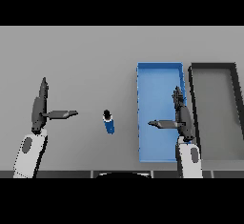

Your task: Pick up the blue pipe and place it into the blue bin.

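From the head view we see one blue pipe on the desk, just left of one blue bin; one dark bin sits beyond. Our left hand and right hand hold nothing, fingers straight. The small pipe could roll away from a careless grasp.

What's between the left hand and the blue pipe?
Nothing: in the head view, only bare grey table separates the left hand, whose thumb points toward it, from the blue pipe.
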